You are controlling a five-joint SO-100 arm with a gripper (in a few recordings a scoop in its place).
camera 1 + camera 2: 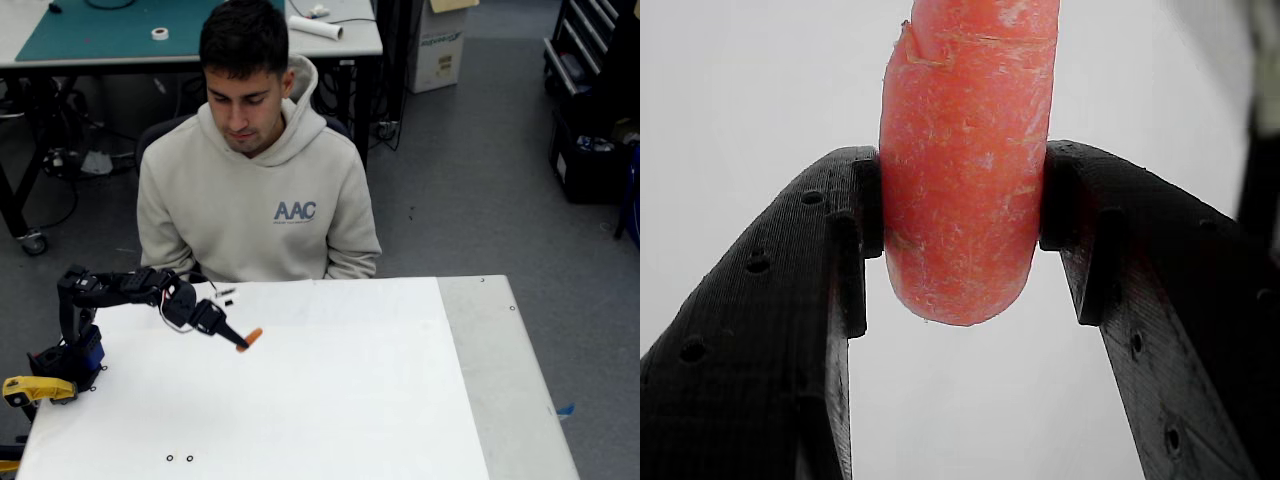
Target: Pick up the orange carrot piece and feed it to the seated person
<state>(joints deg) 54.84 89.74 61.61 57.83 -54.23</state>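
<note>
A white table is seen in the fixed view, with the gripper at left raised above it, and the seated person behind. The orange carrot piece is clamped between the 2 fingers, its scratched skin seen in the wrist view.

A big white table takes up the near part of the fixed view. Its right side is a grey strip. Two tiny black rings lie close together near the front edge on the left. Far behind, another table has a green mat on it, with a small roll of white tape on the mat. A white tube lies to the right of the mat. A cardboard box stands on the grey floor at the far right. Dark shelves stand further right
</note>
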